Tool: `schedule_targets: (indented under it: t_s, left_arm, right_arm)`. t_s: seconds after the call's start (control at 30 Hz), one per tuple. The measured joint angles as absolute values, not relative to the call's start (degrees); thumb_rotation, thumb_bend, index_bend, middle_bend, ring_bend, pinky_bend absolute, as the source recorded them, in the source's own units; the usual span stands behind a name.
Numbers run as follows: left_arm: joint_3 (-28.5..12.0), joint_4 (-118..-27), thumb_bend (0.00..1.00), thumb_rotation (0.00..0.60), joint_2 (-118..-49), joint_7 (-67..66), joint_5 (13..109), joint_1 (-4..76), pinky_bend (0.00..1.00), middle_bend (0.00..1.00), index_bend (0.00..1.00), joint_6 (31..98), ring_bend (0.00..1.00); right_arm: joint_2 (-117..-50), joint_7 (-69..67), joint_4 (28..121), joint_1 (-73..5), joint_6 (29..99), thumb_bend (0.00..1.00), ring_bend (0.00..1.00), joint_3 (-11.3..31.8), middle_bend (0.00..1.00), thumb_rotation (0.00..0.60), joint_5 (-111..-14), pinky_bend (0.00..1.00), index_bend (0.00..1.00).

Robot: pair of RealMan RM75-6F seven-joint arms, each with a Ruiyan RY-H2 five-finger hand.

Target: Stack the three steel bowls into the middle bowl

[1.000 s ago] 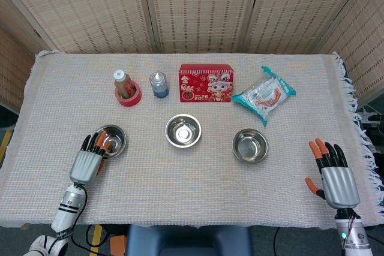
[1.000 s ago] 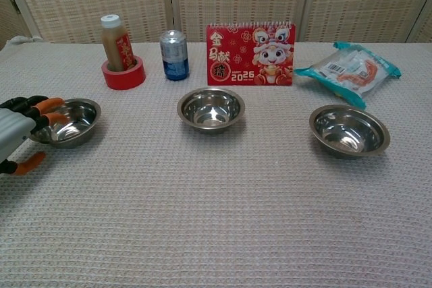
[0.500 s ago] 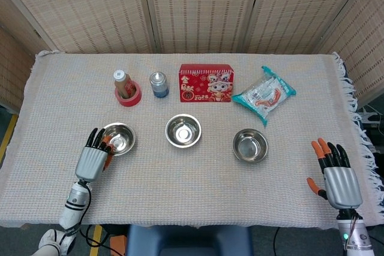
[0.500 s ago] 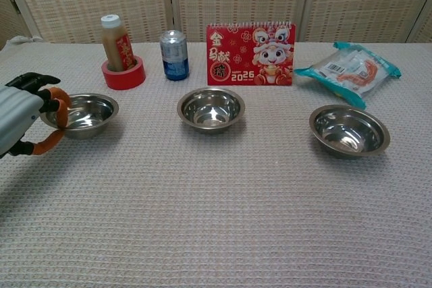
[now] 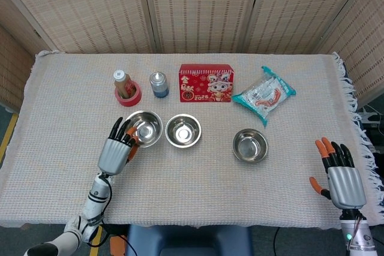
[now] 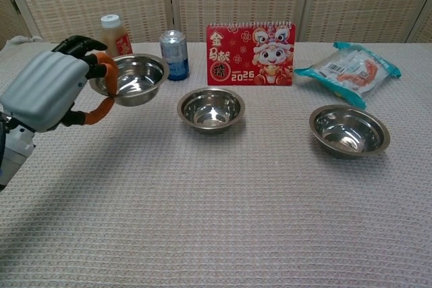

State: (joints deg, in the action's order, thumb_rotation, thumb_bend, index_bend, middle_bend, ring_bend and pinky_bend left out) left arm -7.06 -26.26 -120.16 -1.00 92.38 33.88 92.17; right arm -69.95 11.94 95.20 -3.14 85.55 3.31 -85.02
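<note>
My left hand grips the left bowl by its near-left rim, fingers curled over the edge with the thumb under it, and the bowl is off the bench, tipped a little so its mouth faces up and slightly toward me. In the head view the left hand sits just near and left of that bowl, and the bowl lies just left of the middle bowl, their rims close but apart as far as I can tell. The middle bowl stands upright on the bench, mouth up, in front of the red calendar. That is the relation my next move turns on: the target lies directly to the right of the bowl I carry, and a touch nearer, so I judge a short carry rightward and then a level lowering will seat it. A round bowl has no long axis to line up; only the tilt matters, and I would flatten it before release so it nests rather than rides on the rim. The right bowl sits upright further right, well apart from my right hand, which rests open and empty at the near right edge, fingers spread. That hand is the nearer one for the right bowl.
</note>
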Motion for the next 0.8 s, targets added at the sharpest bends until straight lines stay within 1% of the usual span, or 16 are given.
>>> schedule_targets:
  t_s: [0.17, 0.33, 0.37, 0.4, 0.43, 0.5, 0.57, 0.6, 0.63, 0.67, 0.7, 0.8]
  left_arm:
    - [-7.98, -27.75, 0.45, 0.600, -122.81, -4.08, 92.05, 39.43, 0.13, 0.33, 0.85, 86.88, 0.14]
    - [-9.34, -26.52, 0.45, 0.600, -125.76, -5.32, 90.87, 43.74, 0.13, 0.33, 0.84, 82.08, 0.14]
    - [-9.56, -26.02, 0.45, 0.600, -126.22, -5.32, 90.63, 44.26, 0.13, 0.32, 0.83, 81.56, 0.14]
    - [-9.74, -25.51, 0.45, 0.600, -126.67, -5.33, 90.39, 44.73, 0.13, 0.32, 0.79, 81.05, 0.13]
    - [-9.90, -24.86, 0.45, 0.600, -127.17, -5.44, 90.09, 45.20, 0.13, 0.29, 0.71, 80.33, 0.12]
    - [-10.02, -24.30, 0.45, 0.600, -127.68, -5.88, 89.65, 45.58, 0.12, 0.25, 0.52, 79.12, 0.08]
    - [-10.13, -24.05, 0.45, 0.600, -128.03, -6.84, 89.01, 45.83, 0.12, 0.20, 0.30, 77.38, 0.05]
    - [-10.20, -24.08, 0.45, 0.600, -128.08, -7.37, 88.67, 45.90, 0.12, 0.16, 0.17, 76.51, 0.02]
    - [-10.28, -24.28, 0.45, 0.600, -128.05, -8.21, 88.17, 45.94, 0.12, 0.13, 0.07, 75.23, 0.01]
    - [-10.33, -24.58, 0.44, 0.600, -127.94, -8.89, 87.79, 45.93, 0.11, 0.11, 0.03, 74.27, 0.00]
    - [-10.36, -25.11, 0.44, 0.600, -127.72, -9.57, 87.47, 45.86, 0.11, 0.08, 0.00, 73.44, 0.00]
    - [-10.25, -28.30, 0.44, 0.600, -126.33, -10.79, 86.93, 45.33, 0.11, 0.05, 0.00, 72.60, 0.00]
  right_arm:
    - [-69.50, 11.00, 95.19, -3.10, 85.40, 0.16, 0.00, 3.67, 0.00, 0.600, -84.20, 0.00, 0.00]
    - [-69.12, 10.20, 94.95, -3.23, 84.90, 0.16, 0.00, 4.44, 0.00, 0.600, -82.61, 0.00, 0.00]
    - [-69.00, 10.03, 94.92, -3.24, 84.84, 0.16, 0.00, 4.60, 0.00, 0.600, -82.32, 0.00, 0.00]
    - [-68.94, 9.93, 94.89, -3.26, 84.80, 0.16, 0.00, 4.72, 0.00, 0.600, -82.12, 0.00, 0.00]
    - [-68.89, 9.81, 94.87, -3.26, 84.77, 0.16, 0.00, 4.82, 0.00, 0.600, -81.94, 0.00, 0.00]
    - [-68.83, 9.63, 94.81, -3.32, 84.63, 0.16, 0.00, 4.99, 0.00, 0.600, -81.62, 0.00, 0.00]
    - [-68.81, 9.64, 94.80, -3.42, 84.32, 0.16, 0.00, 4.91, 0.00, 0.600, -81.61, 0.00, 0.00]
    - [-68.81, 9.65, 94.81, -3.47, 84.17, 0.16, 0.00, 4.82, 0.00, 0.600, -81.66, 0.00, 0.00]
    - [-68.81, 9.67, 94.81, -3.53, 84.02, 0.16, 0.00, 4.70, 0.00, 0.600, -81.75, 0.00, 0.00]
    - [-68.79, 9.75, 94.86, -3.58, 83.88, 0.16, 0.00, 4.54, 0.00, 0.600, -81.92, 0.00, 0.00]
    - [-68.81, 9.82, 94.88, -3.62, 83.86, 0.16, 0.00, 4.47, 0.00, 0.600, -82.08, 0.00, 0.00]
    - [-69.17, 10.34, 94.75, -3.79, 83.73, 0.16, 0.00, 4.20, 0.00, 0.600, -82.55, 0.00, 0.00]
